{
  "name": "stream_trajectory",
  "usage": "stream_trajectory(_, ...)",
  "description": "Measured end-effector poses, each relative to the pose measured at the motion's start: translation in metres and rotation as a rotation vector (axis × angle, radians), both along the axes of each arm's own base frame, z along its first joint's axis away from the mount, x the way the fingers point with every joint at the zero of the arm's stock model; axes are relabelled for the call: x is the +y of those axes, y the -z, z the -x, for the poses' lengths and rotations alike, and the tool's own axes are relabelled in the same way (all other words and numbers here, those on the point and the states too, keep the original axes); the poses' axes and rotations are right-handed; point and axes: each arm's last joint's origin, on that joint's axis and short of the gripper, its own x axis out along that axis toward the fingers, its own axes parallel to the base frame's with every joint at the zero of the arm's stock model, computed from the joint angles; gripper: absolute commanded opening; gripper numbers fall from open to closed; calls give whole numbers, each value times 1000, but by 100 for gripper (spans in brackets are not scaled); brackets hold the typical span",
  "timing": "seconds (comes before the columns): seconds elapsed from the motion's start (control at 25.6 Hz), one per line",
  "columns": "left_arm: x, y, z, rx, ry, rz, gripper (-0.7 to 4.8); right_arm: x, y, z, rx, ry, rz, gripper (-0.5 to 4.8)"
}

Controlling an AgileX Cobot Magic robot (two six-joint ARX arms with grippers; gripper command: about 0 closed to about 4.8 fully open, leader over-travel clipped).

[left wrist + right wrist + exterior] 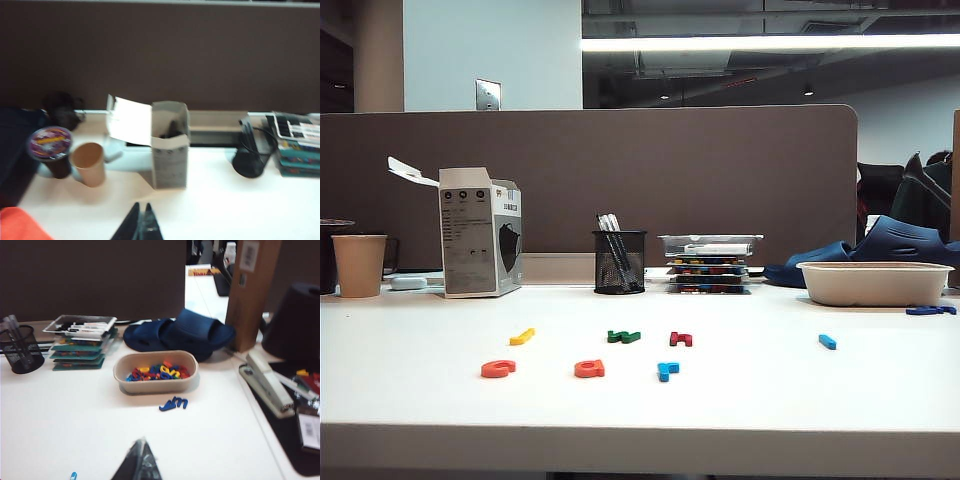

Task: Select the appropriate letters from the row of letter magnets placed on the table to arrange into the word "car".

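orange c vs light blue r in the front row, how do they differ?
Colour: the orange c is orange-red, the light blue r is light blue. Shape: the c is a rounded curve, the r a stem with a hook. Place: the c lies at the row's left end, the r at its right end, with the orange a between. Both lie flat on the table, untouched.

A: What is lying on the white worktop [410,400]?

B: Little flat letters are lying there. An orange-red c [498,369], an orange-red a [589,369] and a light blue r [667,371] are sitting side by side in the front line, a little apart.

A: And behind them?

B: A yellow letter [522,336], a green letter [624,337] and a dark red letter [681,339] are lying in a back line. A blue bar [828,342] is lying far off to the right.
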Motion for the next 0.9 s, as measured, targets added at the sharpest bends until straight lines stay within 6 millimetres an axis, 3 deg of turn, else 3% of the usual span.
stream_trajectory(0.16,-3,0,30,-42,9,-14,-5,1,16,-9,4,-5,-11,-6)
stream_trajectory(0.39,-12,41,90,-61,84,-19,-6,3,31,-16,-21,-26,-9,-6)
stream_trajectory(0.51,-11,57,111,-89,81,-16,-5,3,38,-15,-45,-26,-12,-6)
stream_trajectory(0.67,-10,83,141,-156,78,4,-5,3,64,-12,-95,-33,-18,-6)
stream_trajectory(0.9,-9,137,155,-223,76,25,-5,3,104,-9,-103,-44,-19,-6)
